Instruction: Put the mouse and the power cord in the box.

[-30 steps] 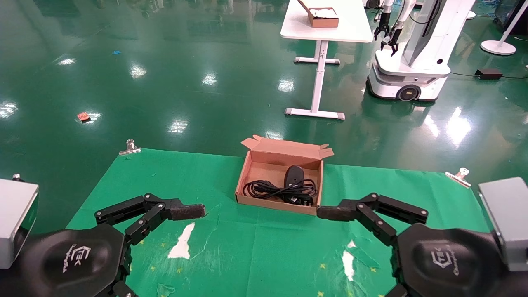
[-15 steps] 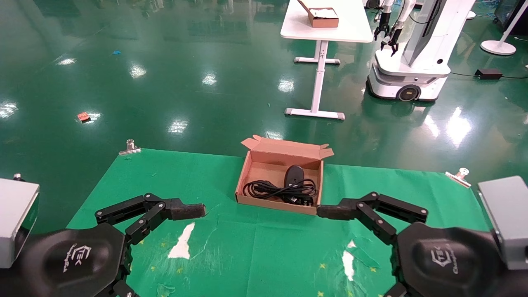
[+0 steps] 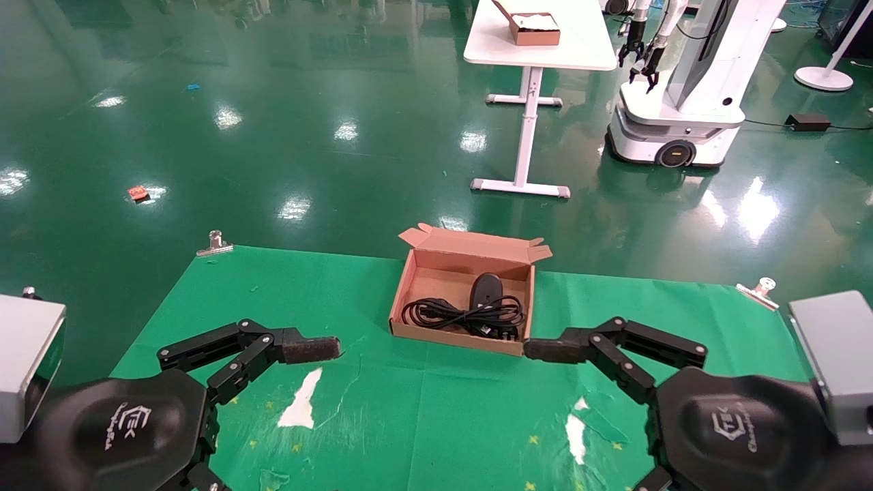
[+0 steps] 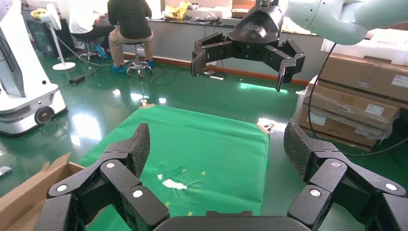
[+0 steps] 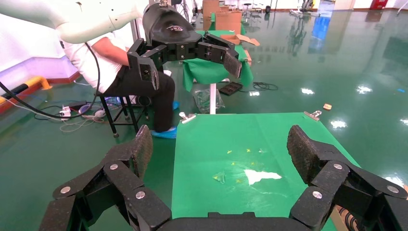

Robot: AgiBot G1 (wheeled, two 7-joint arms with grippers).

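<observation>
The brown cardboard box [image 3: 410, 286] stands open at the far middle of the green cloth, with its lid flap folded back. Inside it the black mouse [image 3: 485, 289] lies toward the right. The looped power cord [image 3: 443, 314] lies along the box's near wall. My left gripper [image 4: 219, 147] hovers open and empty to the near left of the box, one finger [image 3: 310, 349] pointing toward it. On the near right my right gripper [image 5: 221, 147] is also open and empty, and its finger [image 3: 545, 351] is close to the box's near right corner.
The green cloth [image 3: 423, 416] has torn white patches [image 3: 300, 404] and is held by metal clips [image 3: 215, 243] at the far corners. Beyond the table, on the glossy green floor, stand a white table [image 3: 539, 41] and another robot [image 3: 682, 102].
</observation>
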